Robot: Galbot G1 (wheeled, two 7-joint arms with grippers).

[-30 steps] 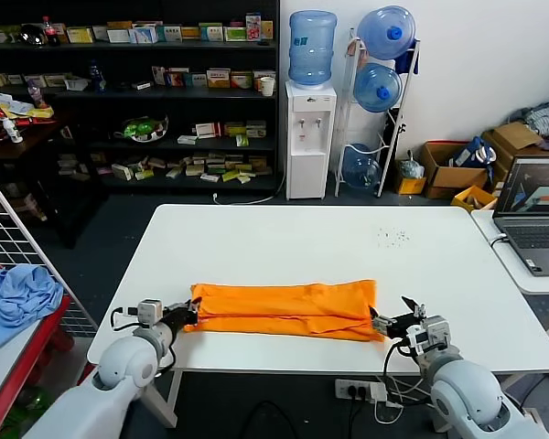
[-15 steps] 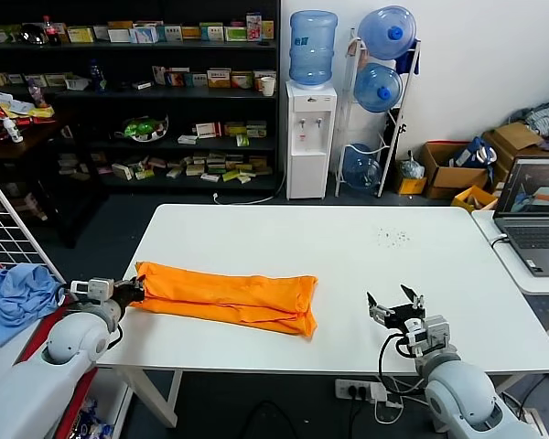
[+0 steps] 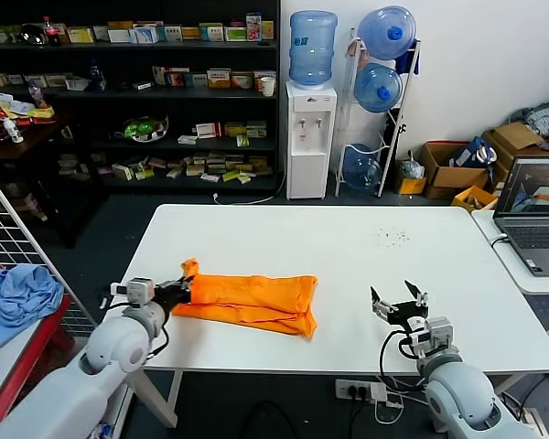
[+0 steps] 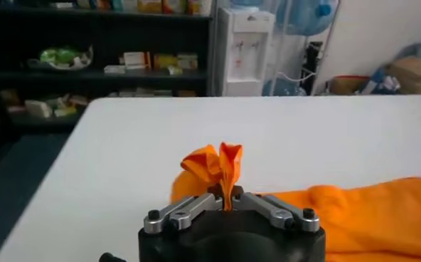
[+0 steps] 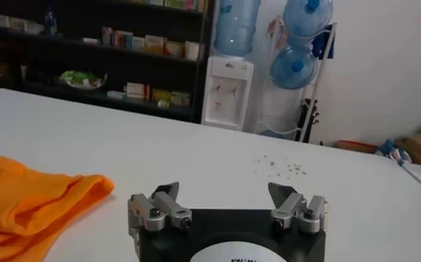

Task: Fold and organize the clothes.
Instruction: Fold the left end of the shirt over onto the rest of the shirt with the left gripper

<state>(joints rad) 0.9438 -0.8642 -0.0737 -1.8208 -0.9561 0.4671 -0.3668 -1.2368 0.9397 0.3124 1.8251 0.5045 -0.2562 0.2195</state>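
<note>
The left gripper [image 3: 179, 291] is clamped hard on the near-left end of the orange T-shirt [image 3: 252, 299] — in the left wrist view a pinched tuft of orange fabric [image 4: 217, 165] stands up between the closed fingers. The shirt lies folded into a long band on the white table [image 3: 348, 242], toward its front-left part, its gripped end lifted into a small peak while the rest rests flat. Over on the right, the right gripper [image 3: 399, 304] hovers just above the table near the front edge, fingers spread wide and holding nothing — well apart from the shirt's right end. Off the table's left side, a light blue cloth [image 3: 16, 298] sits heaped on a red-edged stand beside a wire rack.
</note>
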